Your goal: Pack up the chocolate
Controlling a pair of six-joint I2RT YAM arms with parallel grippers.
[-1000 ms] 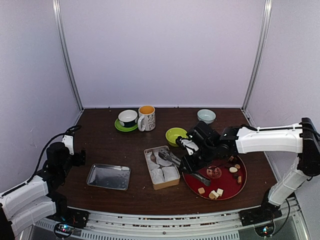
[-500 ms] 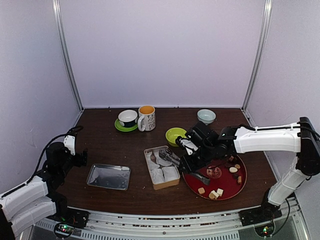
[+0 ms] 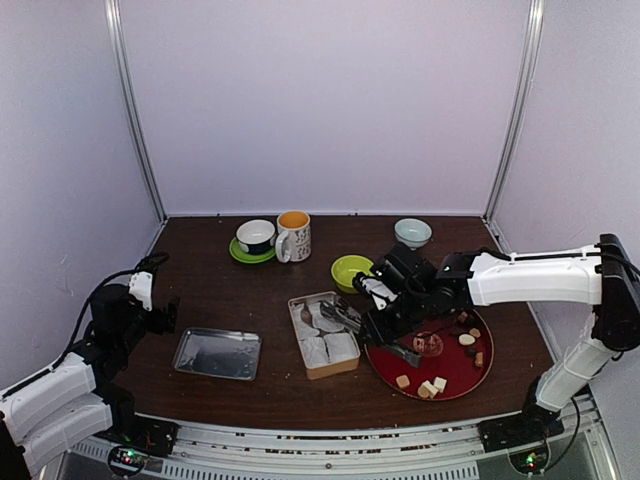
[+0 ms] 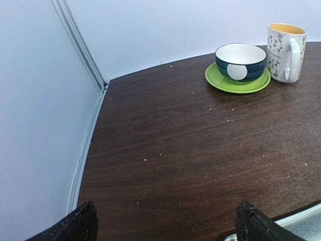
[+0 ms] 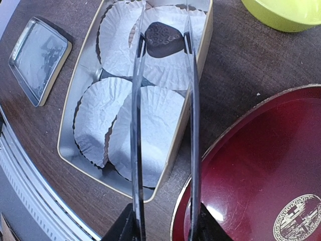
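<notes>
My right gripper (image 5: pixel 165 221) is shut on long metal tongs (image 5: pixel 193 125). The tong tips pinch one dark brown chocolate (image 5: pixel 164 39) just above a white paper cup at the far end of the gold tin (image 5: pixel 67 125). The tin (image 3: pixel 296 322) holds several paper cups. More chocolate pieces (image 3: pixel 432 386), white, tan and dark, lie on the red round tray (image 3: pixel 455 365) to its right. My right gripper (image 3: pixel 385 318) hovers over the tray's left rim. My left gripper (image 4: pixel 168 226) is open and empty over bare table at the far left (image 3: pixel 165 315).
The tin's lid (image 3: pixel 217 353) lies left of the tin. A yellow-green bowl (image 3: pixel 351 271) stands behind the tin. A flowered mug (image 3: pixel 294 236), a blue bowl on a green saucer (image 3: pixel 256 238) and a pale bowl (image 3: pixel 412 232) stand along the back.
My left gripper has crept a little forward and to the right. The right arm with the tongs and chocolate has barely shifted over the tin.
</notes>
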